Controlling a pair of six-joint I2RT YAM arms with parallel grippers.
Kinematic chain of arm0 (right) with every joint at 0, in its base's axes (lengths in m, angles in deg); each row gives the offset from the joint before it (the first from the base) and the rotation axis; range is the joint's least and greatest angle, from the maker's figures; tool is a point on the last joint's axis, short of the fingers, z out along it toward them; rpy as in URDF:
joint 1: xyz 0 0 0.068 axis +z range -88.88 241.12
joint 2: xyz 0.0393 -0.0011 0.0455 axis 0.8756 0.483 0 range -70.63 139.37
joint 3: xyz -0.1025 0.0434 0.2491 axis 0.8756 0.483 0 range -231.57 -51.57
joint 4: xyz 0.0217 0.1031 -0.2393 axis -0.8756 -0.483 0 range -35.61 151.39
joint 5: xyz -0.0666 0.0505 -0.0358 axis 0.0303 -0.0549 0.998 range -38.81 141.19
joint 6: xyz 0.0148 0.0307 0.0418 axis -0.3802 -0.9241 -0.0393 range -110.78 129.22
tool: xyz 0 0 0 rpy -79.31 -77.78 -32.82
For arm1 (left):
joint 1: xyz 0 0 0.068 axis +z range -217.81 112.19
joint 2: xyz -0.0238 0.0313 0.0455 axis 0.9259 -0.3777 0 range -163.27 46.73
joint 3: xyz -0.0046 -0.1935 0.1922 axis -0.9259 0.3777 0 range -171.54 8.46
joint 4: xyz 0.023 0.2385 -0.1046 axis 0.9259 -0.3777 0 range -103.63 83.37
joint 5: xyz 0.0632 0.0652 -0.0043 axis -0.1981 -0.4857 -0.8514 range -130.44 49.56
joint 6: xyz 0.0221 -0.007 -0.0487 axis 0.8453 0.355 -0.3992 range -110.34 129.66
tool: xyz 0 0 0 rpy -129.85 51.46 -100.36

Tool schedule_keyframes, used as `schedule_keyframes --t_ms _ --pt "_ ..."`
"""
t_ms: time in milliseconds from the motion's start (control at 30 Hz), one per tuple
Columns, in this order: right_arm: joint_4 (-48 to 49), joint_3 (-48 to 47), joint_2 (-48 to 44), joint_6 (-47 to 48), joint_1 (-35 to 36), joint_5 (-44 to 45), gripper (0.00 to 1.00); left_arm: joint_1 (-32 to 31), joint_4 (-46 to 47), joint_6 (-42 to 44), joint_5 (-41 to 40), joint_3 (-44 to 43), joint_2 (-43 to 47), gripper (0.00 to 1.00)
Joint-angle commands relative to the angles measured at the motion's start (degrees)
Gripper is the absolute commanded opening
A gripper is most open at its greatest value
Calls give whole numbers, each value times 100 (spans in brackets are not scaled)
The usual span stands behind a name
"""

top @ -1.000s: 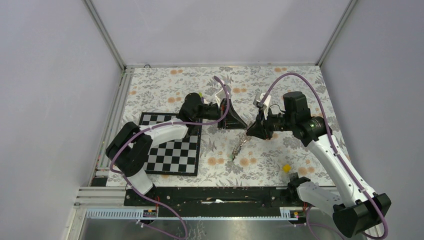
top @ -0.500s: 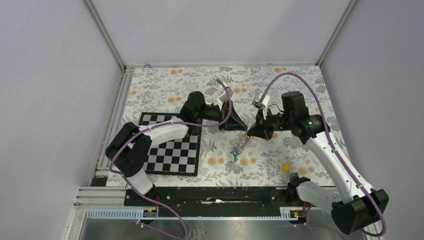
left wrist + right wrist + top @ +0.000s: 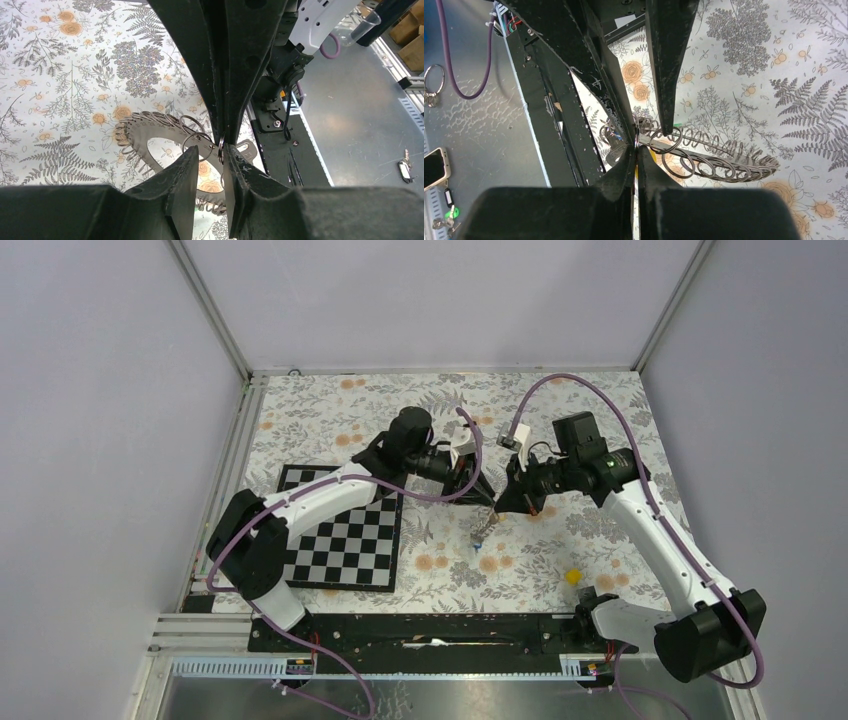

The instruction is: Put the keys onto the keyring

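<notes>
From above, my right gripper [image 3: 503,505] and my left gripper [image 3: 474,483] meet tip to tip over the floral-print tablecloth [image 3: 330,410]. The large grey-brown metal keyring with the jagged, gear-like edge [image 3: 484,528] hangs at 7 o'clock from the right tips, in the middle of the table. That view is too small to show either grip.

The wrist cameras settle it. On the right wrist, my fingers are pressed together on a thin wire ring at the keyring's edge. On the left wrist, my fingers stand apart with a clear gap, clamping nothing, and the right fingertips come down right at that gap.

Up close the keyring is a flat band with a hollow centre. Its rim is crowded with small wire loops, too many to count.

I count one keyring. Of the tiny keys with coloured plastic heads [image 3: 479,544] I see only a blue-green speck at its lower end, so I cannot tell their number. One black-and-white chessboard [image 3: 345,540] lies at 9 o'clock, and one small yellow piece [image 3: 573,577] at 4 o'clock.
</notes>
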Motion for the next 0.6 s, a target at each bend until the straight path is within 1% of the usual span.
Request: schedule_keyframes --t_ms 0,67,200,433,567 --pt "-171 -338 12 102 22 -355 0 -43 -359 542 -161 -275 88 28" --pt "-178 -330 23 102 25 -355 0 -64 -384 553 -144 -315 54 25" --pt "-240 -306 65 155 28 -373 0 -69 -395 514 -123 -398 10 25" --pt "-281 -242 78 229 27 -373 0 -81 -392 448 -71 -438 -25 28" --pt "-304 -204 81 298 27 -302 0 -87 -351 340 54 -419 -26 33"
